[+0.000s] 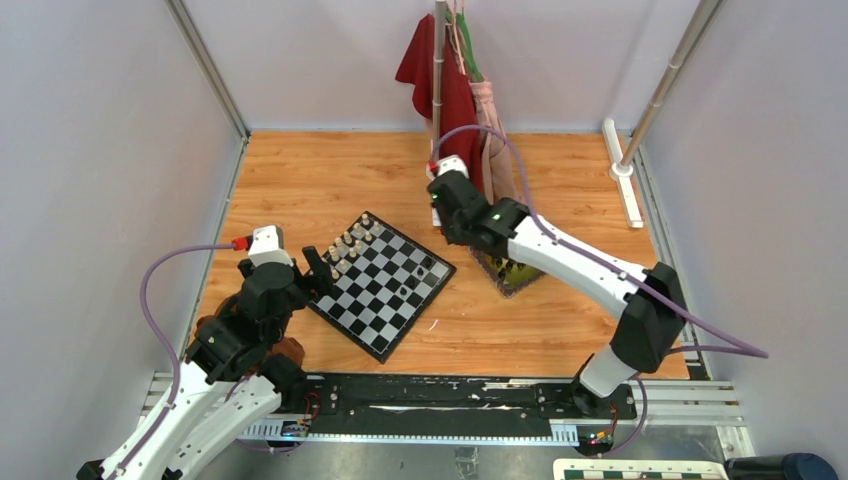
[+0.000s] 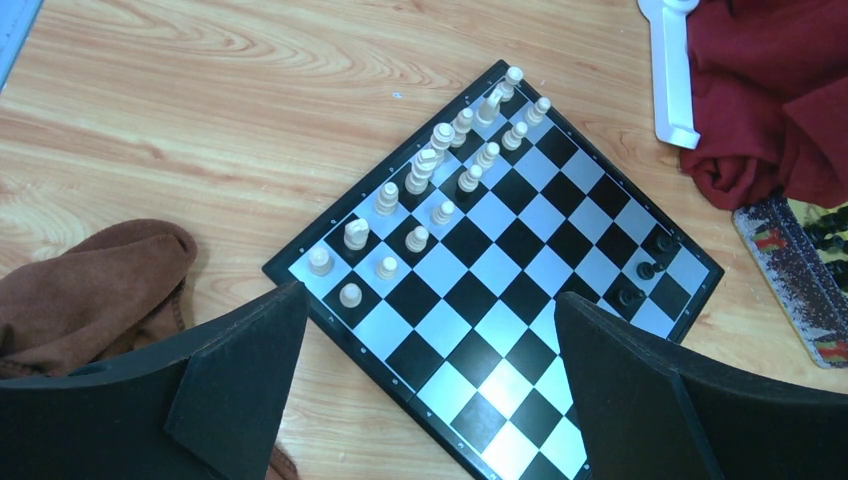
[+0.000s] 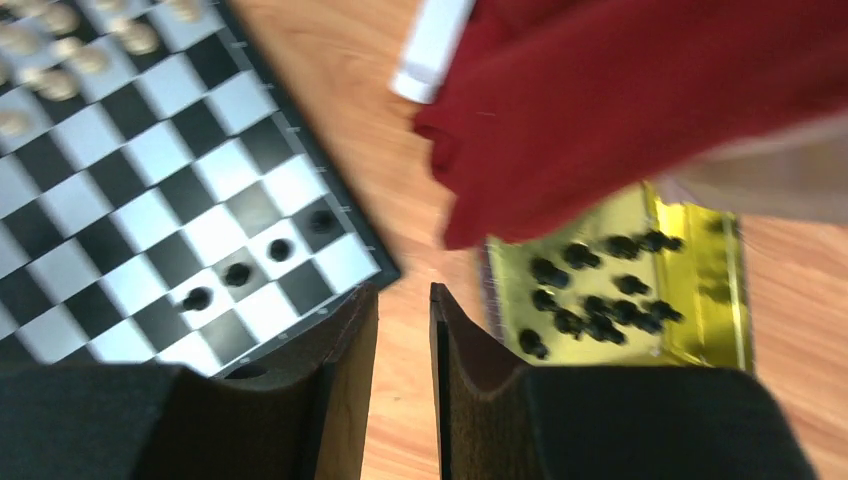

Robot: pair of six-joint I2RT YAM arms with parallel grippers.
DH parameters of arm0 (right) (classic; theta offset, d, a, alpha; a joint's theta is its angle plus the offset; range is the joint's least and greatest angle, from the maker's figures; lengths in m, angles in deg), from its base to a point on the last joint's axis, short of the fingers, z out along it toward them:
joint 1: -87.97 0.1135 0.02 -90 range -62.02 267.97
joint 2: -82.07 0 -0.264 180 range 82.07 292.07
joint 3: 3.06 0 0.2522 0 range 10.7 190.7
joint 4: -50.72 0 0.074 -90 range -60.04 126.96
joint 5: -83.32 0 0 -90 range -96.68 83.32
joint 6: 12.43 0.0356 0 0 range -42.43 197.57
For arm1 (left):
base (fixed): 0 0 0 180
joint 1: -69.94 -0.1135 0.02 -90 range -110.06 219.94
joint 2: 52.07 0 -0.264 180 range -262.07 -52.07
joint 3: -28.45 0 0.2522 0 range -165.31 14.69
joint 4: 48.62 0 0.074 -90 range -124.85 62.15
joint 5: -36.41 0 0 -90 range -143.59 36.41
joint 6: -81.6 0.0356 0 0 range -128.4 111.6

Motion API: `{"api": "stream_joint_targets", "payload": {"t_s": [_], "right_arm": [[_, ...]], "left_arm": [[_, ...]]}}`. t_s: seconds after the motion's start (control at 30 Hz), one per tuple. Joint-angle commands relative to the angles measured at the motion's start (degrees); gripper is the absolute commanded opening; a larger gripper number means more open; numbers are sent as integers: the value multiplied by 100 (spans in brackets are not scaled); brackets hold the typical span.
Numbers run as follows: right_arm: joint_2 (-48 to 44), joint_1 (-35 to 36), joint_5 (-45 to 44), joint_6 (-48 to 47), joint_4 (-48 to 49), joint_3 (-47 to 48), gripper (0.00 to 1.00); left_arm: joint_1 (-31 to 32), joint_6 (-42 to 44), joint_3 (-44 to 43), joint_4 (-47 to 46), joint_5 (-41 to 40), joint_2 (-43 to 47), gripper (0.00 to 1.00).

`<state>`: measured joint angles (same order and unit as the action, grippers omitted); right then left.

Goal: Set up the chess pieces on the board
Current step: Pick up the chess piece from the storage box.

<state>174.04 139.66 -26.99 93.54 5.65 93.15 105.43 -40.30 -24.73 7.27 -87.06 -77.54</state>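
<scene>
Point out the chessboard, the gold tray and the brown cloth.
chessboard [image 2: 505,300]: left wrist view, bare central square.
gold tray [image 3: 705,335]: right wrist view, bare right floor.
brown cloth [image 2: 90,290]: left wrist view, its middle.

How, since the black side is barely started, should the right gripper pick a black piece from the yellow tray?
Take the black piece at the tray corner nearest the right gripper, pinching its body from straight above. It sits apart from the cluster, leaving room either side, and the red cloth overhangs the far end. Blur hides its pose.

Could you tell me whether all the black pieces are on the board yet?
No, many black pieces lie in the yellow tray beside the board.
</scene>
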Motion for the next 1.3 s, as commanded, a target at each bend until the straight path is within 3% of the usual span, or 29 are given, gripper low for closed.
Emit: {"api": "stream_joint_targets", "payload": {"t_s": [0.0, 0.23, 0.4, 0.5, 0.63, 1.27], "right_arm": [[-389, -597, -496, 321, -226, -570, 30], [-666, -1722, -105, 689, -132, -1304, 30], [-512, -2065, 147, 658, -7, -1475, 31], [-346, -2135, 273, 623, -2, -1422, 42], [-75, -2159, 373, 545, 11, -1304, 45], [738, -2199, 629, 612, 166, -1012, 45]], "left_arm": [[73, -11, 91, -81, -88, 52, 100], [78, -1, 82, -81, -55, -25, 100], [73, 8, 83, -75, -52, -18, 100], [86, 6, 74, -81, -47, -26, 100], [86, -3, 83, -75, -62, -35, 100], [91, 5, 80, -75, -109, -76, 100]]}}
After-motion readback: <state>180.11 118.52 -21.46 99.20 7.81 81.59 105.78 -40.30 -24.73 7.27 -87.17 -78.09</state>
